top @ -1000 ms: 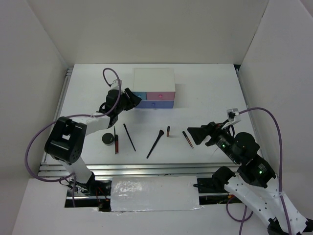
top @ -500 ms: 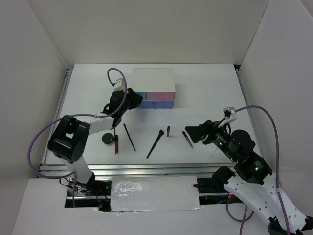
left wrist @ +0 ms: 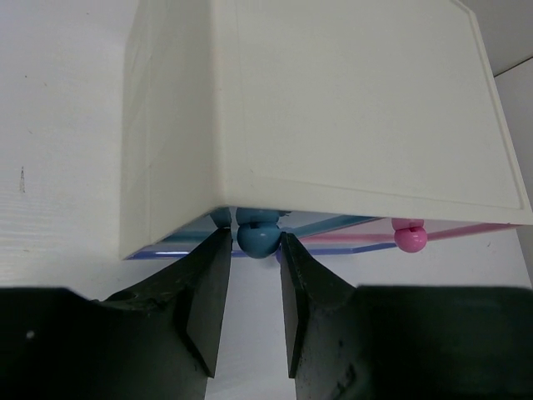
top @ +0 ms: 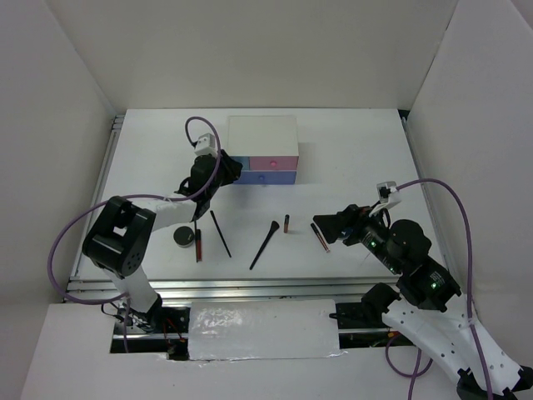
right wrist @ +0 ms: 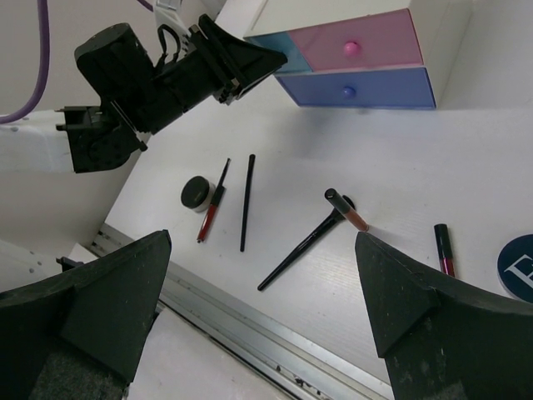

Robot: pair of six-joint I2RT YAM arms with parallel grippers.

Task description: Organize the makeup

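left gripper (left wrist: pixel 252 250) is right up at the front of the white drawer box (top: pixel 262 133), fingers apart with the blue knob (left wrist: pixel 257 237) of the upper blue drawer (right wrist: pixel 279 52) sitting between the tips; one finger looks close enough to touch it, but I wouldn't call it pinched yet

my guess is the step in hand is getting that drawer open so the makeup has somewhere to go; the knob is dead ahead of the fingers, and the drawer would slide straight out from the box front, so the pull has to run back along that line

none of the makeup is in the box; it's all lying loose on the table in front of it: round compact (top: pixel 181 238) off the box's left corner, thin black pencil (top: pixel 221 233) and flared brush (top: pixel 265 245) more or less in front of the drawers, a short tube (top: pixel 286 223) beside the brush tip, another red-brown tube (top: pixel 320 237) out past the box's right side

right gripper (right wrist: pixel 262 243) is spread wide, holding nothing, hanging just beside that last tube; it's clearly the nearer arm for it, and the tube's long axis runs slightly slanted toward the box
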